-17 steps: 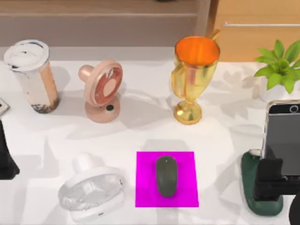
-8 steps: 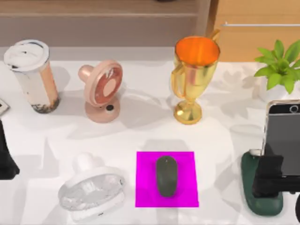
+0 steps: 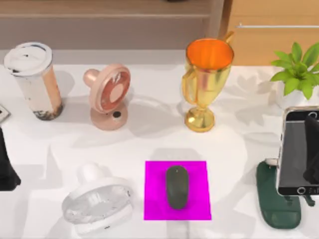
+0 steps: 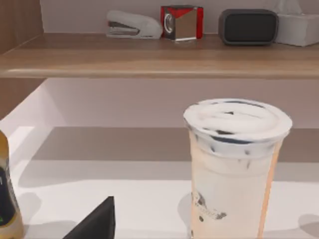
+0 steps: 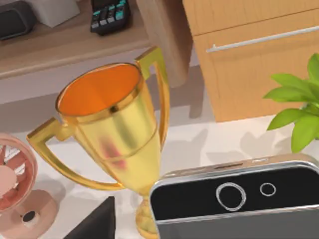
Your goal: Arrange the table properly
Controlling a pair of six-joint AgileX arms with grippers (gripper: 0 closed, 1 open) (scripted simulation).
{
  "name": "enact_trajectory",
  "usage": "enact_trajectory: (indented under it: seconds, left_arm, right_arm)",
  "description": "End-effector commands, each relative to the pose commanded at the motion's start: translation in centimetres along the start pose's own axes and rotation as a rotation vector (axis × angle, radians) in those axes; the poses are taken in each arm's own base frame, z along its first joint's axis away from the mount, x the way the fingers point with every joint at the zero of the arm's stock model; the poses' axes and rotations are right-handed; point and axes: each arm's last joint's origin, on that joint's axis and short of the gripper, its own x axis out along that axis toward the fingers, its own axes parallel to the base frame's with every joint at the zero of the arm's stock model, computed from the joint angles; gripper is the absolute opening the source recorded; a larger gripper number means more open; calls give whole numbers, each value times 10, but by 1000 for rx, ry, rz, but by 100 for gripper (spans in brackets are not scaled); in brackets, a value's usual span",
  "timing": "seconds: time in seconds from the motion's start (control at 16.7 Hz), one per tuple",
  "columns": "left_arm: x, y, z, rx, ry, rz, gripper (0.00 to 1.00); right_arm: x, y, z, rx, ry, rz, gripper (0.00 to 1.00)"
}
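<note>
- My right gripper (image 3: 313, 149) is at the right edge of the table (image 3: 149, 139), a dark shape in front of the phone (image 3: 299, 152); it reaches the screen, but I cannot tell whether my fingers are open or shut
- The phone stands upright in the dark green stand (image 3: 276, 201), at the table's right front, its black screen facing the camera above
- From my right wrist I see the phone's top edge (image 5: 239, 199) close up, with the gold trophy (image 5: 114, 134) behind it and plant leaves (image 5: 296, 109) to one side
- My left arm (image 3: 6, 167) is parked at the left edge of the table, only a dark part of it visible; I cannot tell its gripper's state
- The table is the broad white top that carries everything here, with a brown wooden shelf (image 3: 109, 15) along its far side
- A magenta pad (image 3: 154, 199) lies front and centre with a dark mouse (image 3: 177, 186) resting on it
- A white fan (image 3: 97, 201) lies tilted just left of the pad
- In the back row a pink fan (image 3: 109, 94) stands upright between a lidded drink cup (image 3: 35, 82) at the left and the gold trophy at centre right
- A potted green plant (image 3: 296, 69) sits at the far right, behind the phone
- My left wrist looks at the drink cup (image 4: 234, 164) from close by, with a stapler (image 4: 132, 25), a red cube (image 4: 182, 22) and a dark speaker (image 4: 248, 26) on the shelf above it
</note>
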Motion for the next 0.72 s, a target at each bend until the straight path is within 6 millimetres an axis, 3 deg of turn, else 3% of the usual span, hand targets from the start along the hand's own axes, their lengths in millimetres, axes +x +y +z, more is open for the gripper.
enact_trajectory:
  seconds: [0.3,0.72]
  left_arm:
    - [0,0,0,0,0,0,100]
    - [0,0,0,0,0,0,100]
  right_arm:
    - [-4,-24,6,-32,-151,39,100]
    - [-4,-55,-6,-156,-294,14,100]
